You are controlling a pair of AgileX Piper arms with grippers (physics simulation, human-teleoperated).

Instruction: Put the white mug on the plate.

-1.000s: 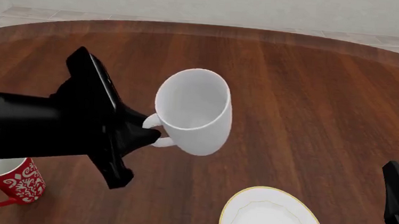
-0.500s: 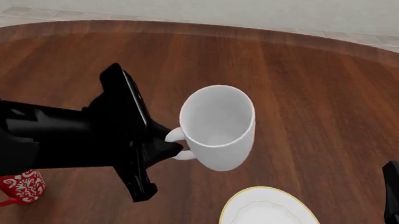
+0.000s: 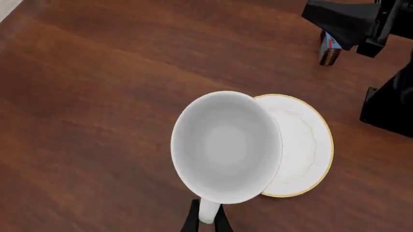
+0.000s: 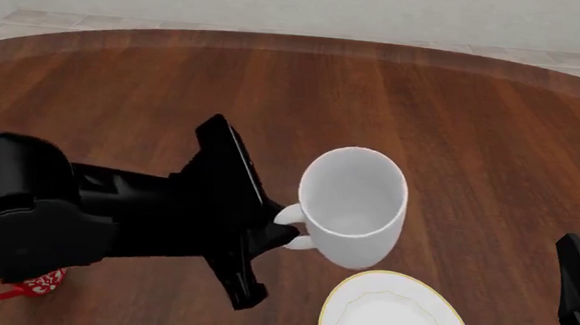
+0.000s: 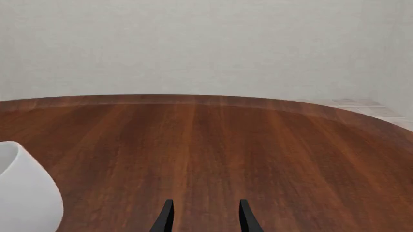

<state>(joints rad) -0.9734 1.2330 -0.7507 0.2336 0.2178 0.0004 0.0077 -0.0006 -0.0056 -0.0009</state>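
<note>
The white mug (image 4: 352, 205) hangs above the desk (image 4: 459, 121), our left pincer (image 4: 287, 226) clamping its handle; the plate (image 4: 397, 317) waits nearby, so lowering remains. Our right pincer (image 5: 203, 216) idles, open.

bare table (image 4: 459, 121) lies open ahead; the red mug (image 4: 22, 285) stands near-left, the plate (image 4: 398, 318) near-centre.

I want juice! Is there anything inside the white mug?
Empty. The left wrist view looks straight into the white mug, showing only bare white walls and bottom while the left gripper holds its handle.
</note>
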